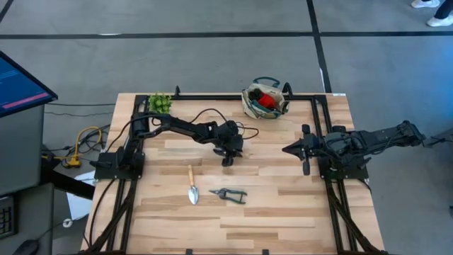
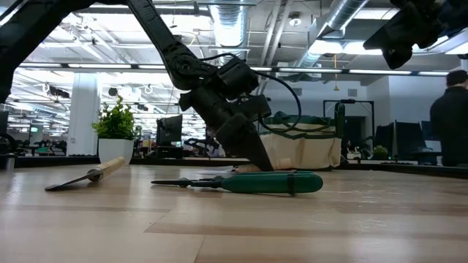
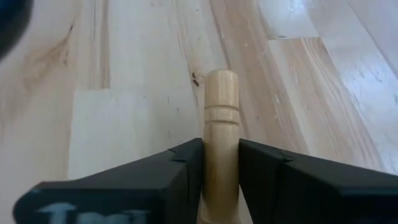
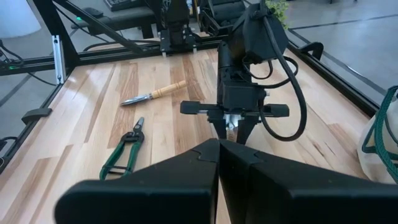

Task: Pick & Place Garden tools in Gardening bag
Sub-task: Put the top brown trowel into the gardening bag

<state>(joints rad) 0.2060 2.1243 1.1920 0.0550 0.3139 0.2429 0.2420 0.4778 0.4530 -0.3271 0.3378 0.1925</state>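
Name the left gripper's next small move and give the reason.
Probably finish closing, then lift straight up. The left gripper is closing on a wooden handle low over the table, and the bag sits at the far edge, so the tool needs clearance before travelling there.

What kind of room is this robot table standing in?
Probably an open-plan office or lab: exposed ceiling ducts, rows of desks with monitors behind the wooden table, and a person standing by.
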